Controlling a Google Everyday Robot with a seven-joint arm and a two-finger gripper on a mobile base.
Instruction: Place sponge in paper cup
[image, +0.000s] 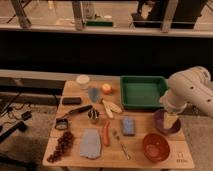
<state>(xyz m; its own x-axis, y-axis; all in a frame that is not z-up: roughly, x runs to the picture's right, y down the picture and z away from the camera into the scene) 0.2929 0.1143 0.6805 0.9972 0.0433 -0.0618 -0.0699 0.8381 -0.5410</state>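
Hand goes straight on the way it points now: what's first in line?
Probably the purple bowl: the hand hangs over it, pointing down. Depth is unclear, so it might miss.

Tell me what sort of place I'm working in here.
Probably a lab or office test area: a wooden table spread with props, a green tray, a glass partition behind. The claw hangs over the purple bowl.

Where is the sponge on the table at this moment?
In the camera view, the sponge lies on the wooden table, right of centre, in front of the green tray and left of the purple bowl, over which the gripper hangs.
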